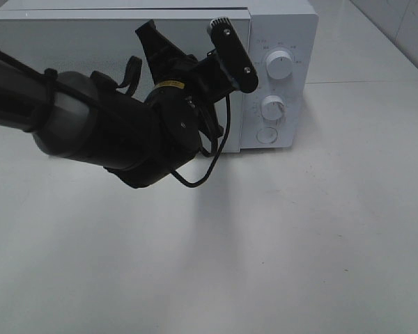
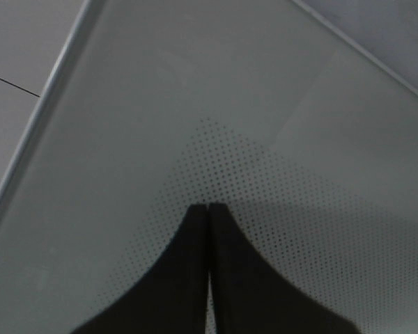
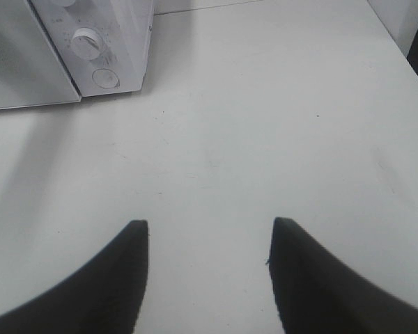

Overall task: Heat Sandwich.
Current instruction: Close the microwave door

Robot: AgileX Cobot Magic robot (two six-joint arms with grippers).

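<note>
Nosing my clenched left gripper [image 2: 209, 207] up against the microwave door [image 2: 195, 104], which looks shut; contact unclear. Best push square on mid-glass, no sliding. Right gripper [image 3: 207, 229] spread, empty, over the table [image 3: 279, 104] near right. Sandwich not in view, probably inside.

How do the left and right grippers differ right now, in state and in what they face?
The left gripper has its fingers shut together; the right gripper has its fingers well apart. The left gripper points at the microwave door, seen close up with its dotted glass; the right gripper points at the white table, with the microwave off to one side. Both have black fingers and hold nothing.
</note>
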